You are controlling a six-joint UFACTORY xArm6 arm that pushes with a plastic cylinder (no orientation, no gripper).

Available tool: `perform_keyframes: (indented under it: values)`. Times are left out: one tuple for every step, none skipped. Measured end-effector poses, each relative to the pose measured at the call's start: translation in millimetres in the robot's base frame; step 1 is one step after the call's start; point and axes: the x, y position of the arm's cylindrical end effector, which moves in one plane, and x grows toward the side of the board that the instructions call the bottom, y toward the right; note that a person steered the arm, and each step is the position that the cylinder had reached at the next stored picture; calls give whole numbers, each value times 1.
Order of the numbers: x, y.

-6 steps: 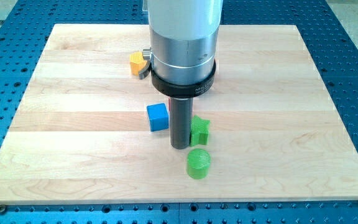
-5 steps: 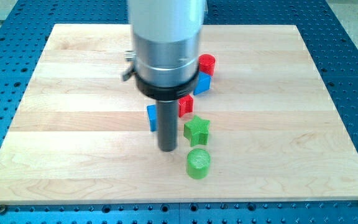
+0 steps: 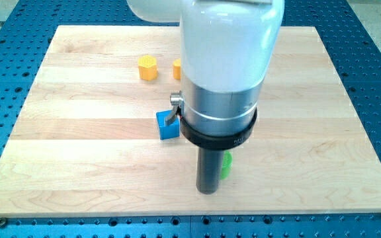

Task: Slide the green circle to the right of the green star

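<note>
My tip (image 3: pixel 208 192) rests on the board near the view's bottom centre. A thin sliver of a green block (image 3: pixel 226 165) shows just to the right of the rod, touching it or nearly so. Its shape is hidden, so I cannot tell whether it is the green circle or the green star. The other green block is hidden behind the arm's wide body and the rod.
A blue cube (image 3: pixel 168 124) sits to the upper left of the rod. A yellow block (image 3: pixel 148 67) lies near the view's top, with a second yellow block (image 3: pixel 176 69) half hidden by the arm. The wooden board (image 3: pixel 58 152) lies on a blue perforated table.
The rod has moved right and toward the view's bottom, onto where the green circle stood. Both green blocks, plainly visible before, are now covered except for one sliver. The red blocks are now hidden.
</note>
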Motion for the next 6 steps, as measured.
perform_keyframes:
  values:
    - [-2,-9]
    - [-2,-29]
    - [-11,6]
    - [-23,48]
    - [-23,49]
    - [-23,49]
